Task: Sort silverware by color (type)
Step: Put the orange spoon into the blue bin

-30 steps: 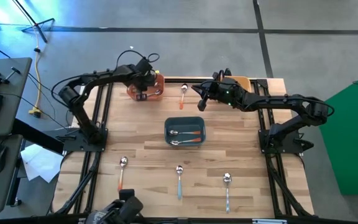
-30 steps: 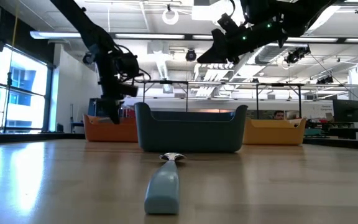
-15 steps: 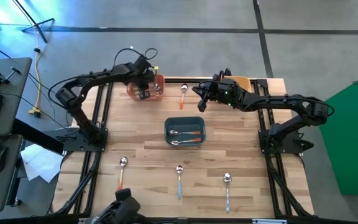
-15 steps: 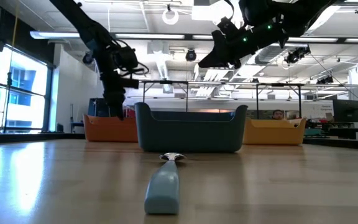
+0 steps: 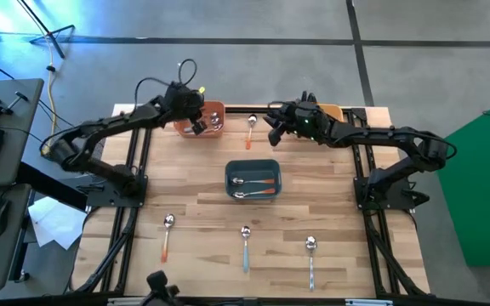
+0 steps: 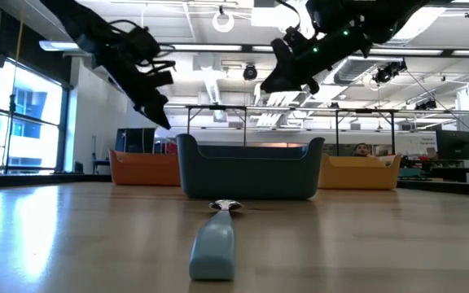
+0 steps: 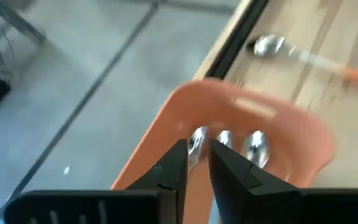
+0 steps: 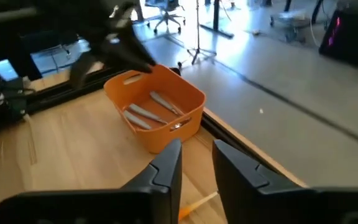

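Observation:
My left gripper (image 5: 197, 125) (image 6: 159, 120) hangs a little above the orange bin (image 5: 213, 110) at the table's far edge, its fingers a narrow gap apart, holding nothing. In the left wrist view the orange bin (image 7: 291, 134) holds three spoons (image 7: 224, 140) with their shiny bowls side by side. My right gripper (image 5: 271, 136) (image 6: 270, 85) hovers, slightly open, just right of an orange-handled spoon (image 5: 251, 129) lying flat on the table. The dark blue bin (image 5: 253, 165) at the centre holds two orange-handled spoons (image 5: 258, 181).
A yellow bin (image 5: 332, 110) sits at the far edge under my right arm. Near the front edge lie an orange-handled spoon (image 5: 167, 233), a light-blue-handled spoon (image 5: 245, 246) and a silver spoon (image 5: 310, 257). Bare wood lies on both sides of the blue bin.
My left gripper has risen out of the orange bin and tipped, while its arm drew back toward the table's left. The spoons stayed in the bin. My right gripper has eased down and a little toward the orange-handled spoon at the far edge.

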Robot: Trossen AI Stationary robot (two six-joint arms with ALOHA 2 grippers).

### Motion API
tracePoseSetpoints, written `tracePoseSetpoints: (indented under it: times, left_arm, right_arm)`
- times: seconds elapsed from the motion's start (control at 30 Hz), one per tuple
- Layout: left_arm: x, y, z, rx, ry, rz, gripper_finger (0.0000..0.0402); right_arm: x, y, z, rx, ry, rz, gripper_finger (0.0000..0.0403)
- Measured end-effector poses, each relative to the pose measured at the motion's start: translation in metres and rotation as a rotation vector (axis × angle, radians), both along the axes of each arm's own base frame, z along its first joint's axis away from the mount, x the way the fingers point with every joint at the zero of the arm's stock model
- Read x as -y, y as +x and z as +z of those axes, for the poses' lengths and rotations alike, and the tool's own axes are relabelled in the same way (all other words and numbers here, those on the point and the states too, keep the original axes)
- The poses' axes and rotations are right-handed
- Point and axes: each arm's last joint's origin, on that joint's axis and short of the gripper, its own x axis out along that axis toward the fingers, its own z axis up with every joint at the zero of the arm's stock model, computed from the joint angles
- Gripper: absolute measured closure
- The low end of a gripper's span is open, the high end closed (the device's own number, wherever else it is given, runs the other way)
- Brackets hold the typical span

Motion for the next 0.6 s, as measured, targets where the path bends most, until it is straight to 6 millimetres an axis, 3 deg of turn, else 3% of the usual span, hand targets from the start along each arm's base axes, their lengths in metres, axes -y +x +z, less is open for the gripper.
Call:
tracePoseSetpoints:
  times: [0.13,0.33,0.6]
  left_arm:
    - [0.024,-0.007,-0.003,0.169,0.085,-0.009,0.0365]
    - [0.053,-0.021,-0.013,0.358,0.132,-0.051,0.0379]
    - [0.062,-0.024,-0.012,0.432,0.131,-0.089,0.038]
  right_arm:
    - [0.014,0.013,0.002,-0.048,0.097,-0.05,0.0316]
    - [0.042,0.041,-0.011,-0.182,0.233,-0.125,0.0315]
    - [0.077,0.079,-0.027,-0.335,0.37,-0.185,0.0315]
